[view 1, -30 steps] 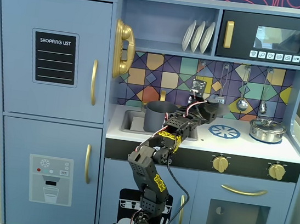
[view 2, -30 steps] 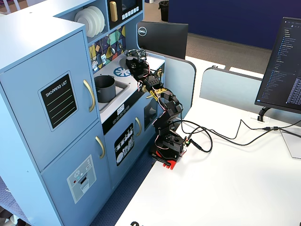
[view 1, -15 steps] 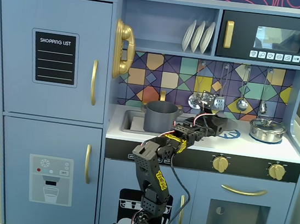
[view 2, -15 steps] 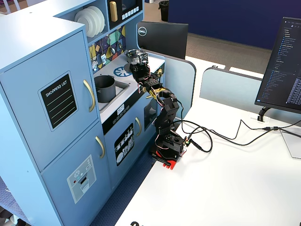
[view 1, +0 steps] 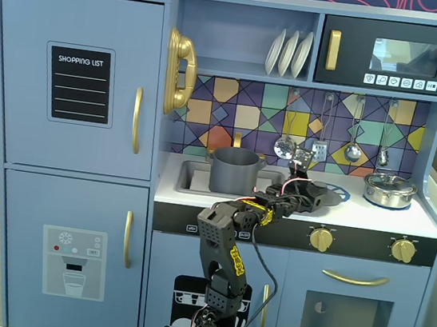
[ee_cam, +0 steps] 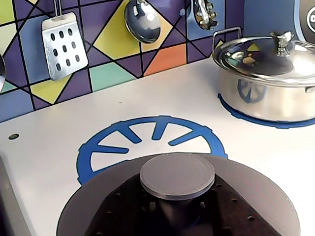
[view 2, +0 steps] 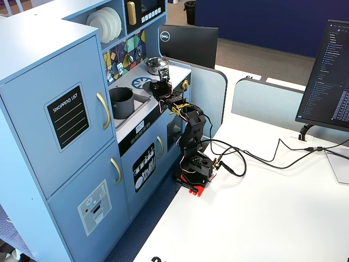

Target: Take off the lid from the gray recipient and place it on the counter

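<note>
One uncovered gray recipient [view 1: 235,171], interior unseen; lid [ee_cam: 177,176] over counter [ee_cam: 59,162].

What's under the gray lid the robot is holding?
Under the lid is the white counter and the near part of the blue burner ring. The rest of the ring is uncovered and the gripper's fingers are above the lid.

Blue toy kitchen [view 2: 65,136] stands beside white desk [view 2: 272,207]; Dell monitor [view 2: 188,46] behind it, second monitor [view 2: 330,76] right.
</note>
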